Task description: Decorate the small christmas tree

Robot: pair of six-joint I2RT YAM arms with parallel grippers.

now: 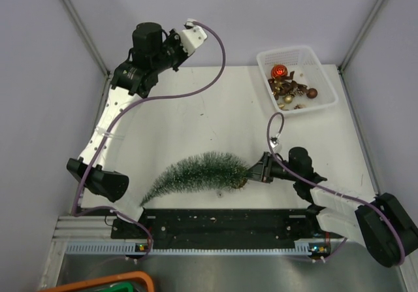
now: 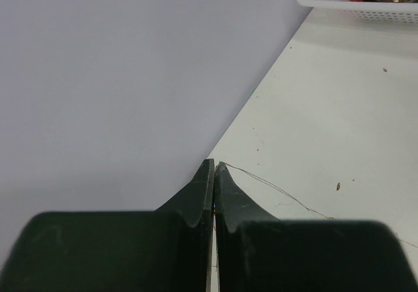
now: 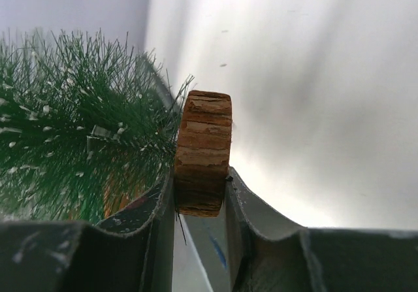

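Tree gripped by its base

One tree (image 1: 199, 172) lies on its side near the front edge of the desk (image 1: 196, 115), tip pointing left. The right gripper (image 1: 253, 172), its arm stretched low and leftward, clamps the tree's wooden base (image 3: 204, 151). The left gripper (image 2: 213, 178), closed on nothing, is raised near the back wall. One basket (image 1: 324, 76) holds baubles (image 1: 279, 72).

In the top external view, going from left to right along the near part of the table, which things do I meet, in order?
left arm's lower joint → small christmas tree, lying on its side → right gripper, closed on the tree's wooden base → right arm's lower joint
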